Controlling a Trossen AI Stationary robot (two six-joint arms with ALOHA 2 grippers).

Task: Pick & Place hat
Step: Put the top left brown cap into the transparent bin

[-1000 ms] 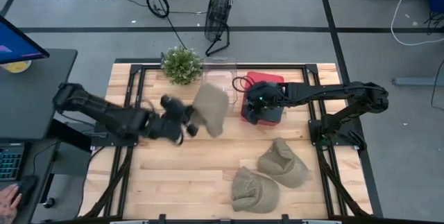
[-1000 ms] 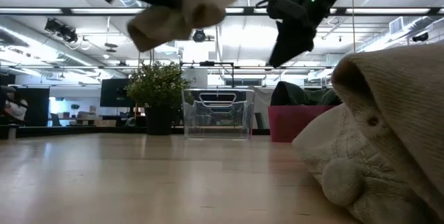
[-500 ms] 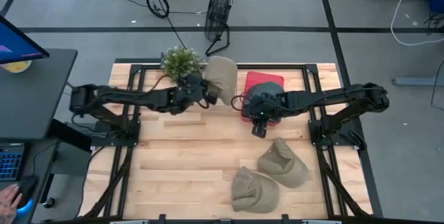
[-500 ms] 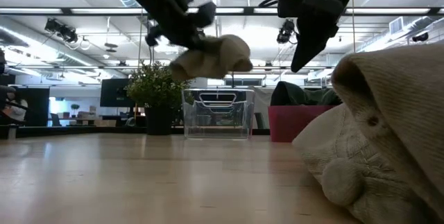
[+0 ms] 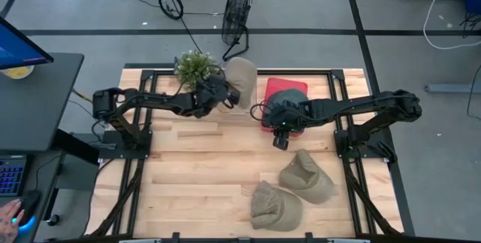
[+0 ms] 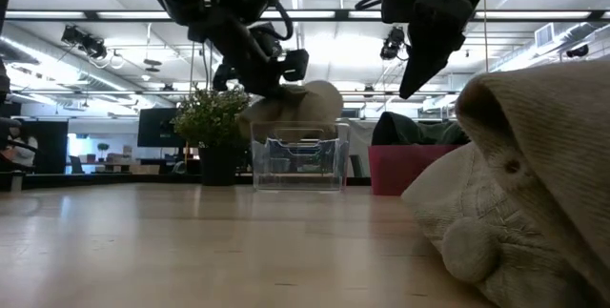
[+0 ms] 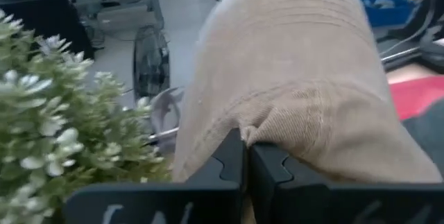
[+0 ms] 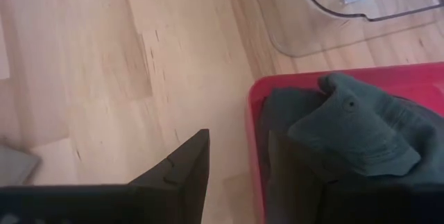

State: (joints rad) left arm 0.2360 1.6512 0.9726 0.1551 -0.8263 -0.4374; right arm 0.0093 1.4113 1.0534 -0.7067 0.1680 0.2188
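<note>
Fingers of left gripper clench tan hat; right gripper fingers spread, empty.

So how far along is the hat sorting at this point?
Done: dark green hats sit in the red bin. In hand: the left hand holds a tan hat over the clear bin. Left: two tan hats on the table; right hand empty.

The left arm reaches across the table's far side, its left gripper raised well above the surface with fingers pressed together. The right arm stretches leftward, right gripper also aloft, fingers parted.
</note>
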